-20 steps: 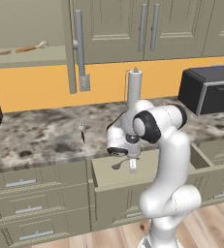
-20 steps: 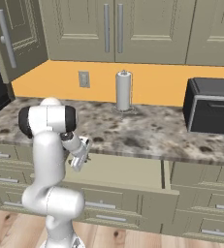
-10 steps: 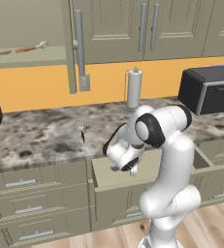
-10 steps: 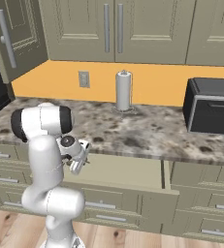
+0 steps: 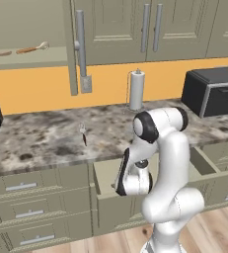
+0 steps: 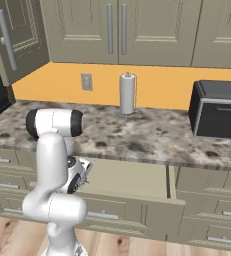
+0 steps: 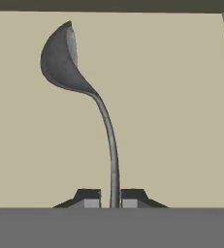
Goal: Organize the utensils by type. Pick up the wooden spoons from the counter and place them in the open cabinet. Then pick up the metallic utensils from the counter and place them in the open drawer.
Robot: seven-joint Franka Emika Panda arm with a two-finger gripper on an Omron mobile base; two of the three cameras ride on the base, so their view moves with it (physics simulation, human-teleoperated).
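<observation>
The arm has swung down from above the bench (image 5: pixel 46 133) and now reaches low into the open drawer (image 5: pixel 105 174), with the gripper (image 7: pixel 110 199) pointing at the drawer's plain beige floor. In the hand view the fingers (image 7: pixel 89 198) are clenched on the thin handle of the grey metal spoon (image 7: pixel 65 58), and the spoon's bowl hangs out in front, over the drawer's floor near its dark back edge. So the spoon has left the bench and is almost where it belongs; the next move is probably to let it go. The two wooden spoons (image 5: pixel 21 50) already lie on the shelf of the open cabinet (image 5: pixel 31 62), so that part looks done. The fork (image 5: pixel 83 133) lies on the bench, near the middle, a bit back from the front edge and just left of the drawer. It looks like the last thing to fetch.
</observation>
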